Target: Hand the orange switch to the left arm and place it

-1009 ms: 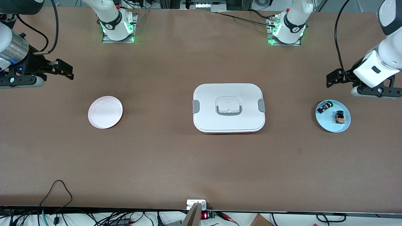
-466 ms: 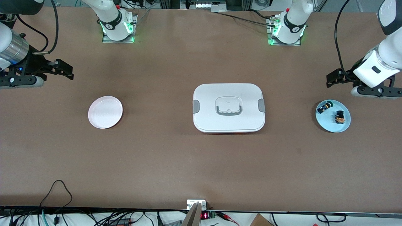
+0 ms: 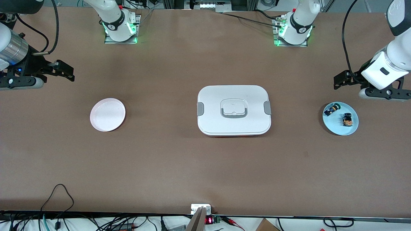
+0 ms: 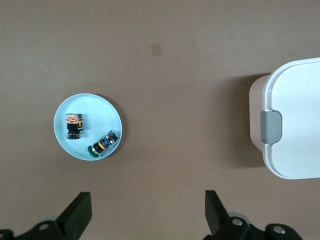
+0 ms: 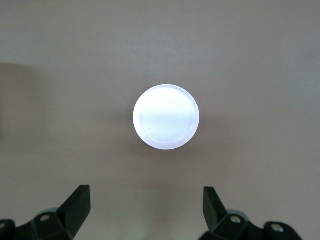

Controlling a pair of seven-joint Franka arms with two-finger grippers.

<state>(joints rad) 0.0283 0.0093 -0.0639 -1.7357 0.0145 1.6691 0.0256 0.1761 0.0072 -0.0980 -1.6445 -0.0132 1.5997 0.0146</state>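
The orange switch [image 3: 346,119] lies on a light blue plate [image 3: 340,126] at the left arm's end of the table, beside a blue-black switch with a green tip [image 3: 331,110]. In the left wrist view the orange switch [image 4: 74,125] shows on that plate [image 4: 95,107]. My left gripper [image 3: 382,93] hovers open and empty over bare table next to the plate; its gap [image 4: 148,210] holds nothing. The white box [image 3: 234,110] stands at mid-table. My right gripper [image 3: 21,82] hovers open and empty at the right arm's end, its gap [image 5: 146,207] over bare table.
A small white round plate [image 3: 107,114] lies toward the right arm's end and shows empty in the right wrist view [image 5: 166,117]. The box's edge with a grey clip [image 4: 272,127] shows in the left wrist view. Cables run along the table's front edge.
The right gripper has shifted very slightly. The left arm, the switches, the plates and the box have not moved.
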